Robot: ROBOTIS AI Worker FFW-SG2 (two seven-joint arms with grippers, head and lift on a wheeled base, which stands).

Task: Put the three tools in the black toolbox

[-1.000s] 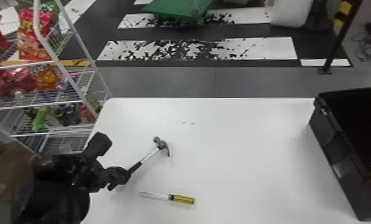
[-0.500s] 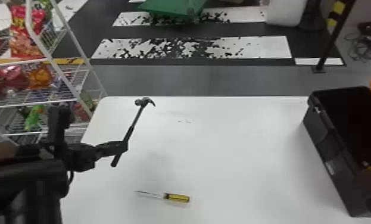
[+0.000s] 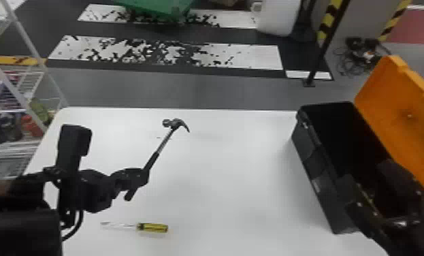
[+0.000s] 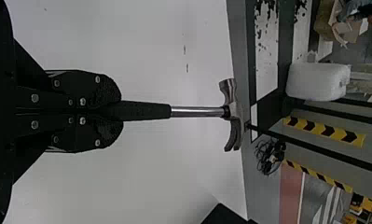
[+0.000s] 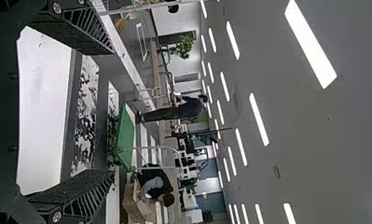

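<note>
The left gripper (image 3: 137,177) is extended over the left part of the table (image 3: 228,177), with its arm entering the head view from the left edge. Its fingers are clamped on the handle of the hammer (image 3: 154,159). The hammer's head points away from the robot and slightly right; the butt of the handle projects past the fingers on the near side. The right gripper (image 3: 365,178), its arm entering at the lower right corner, is positioned at the near part of the toolbox (image 3: 318,180). Its fingers (image 5: 76,191) are spread apart.

Count: one hammer, one screwdriver (image 3: 153,227), one toolbox with one raised orange lid (image 3: 405,115), one table. The screwdriver lies flat on the table, near side, handle toward the toolbox. The toolbox stands at the table's right side.

Part of the hammer handle is concealed between the left gripper's (image 4: 97,111) fingers. The right gripper and its arm cover part of the toolbox; the interior is dark and its contents cannot be identified. A thin yellow mark beside the right gripper is indistinct. The right edge of the head view cuts off the lid. The rack (image 3: 14,91) at the left is cropped, and its goods cannot be counted.
</note>
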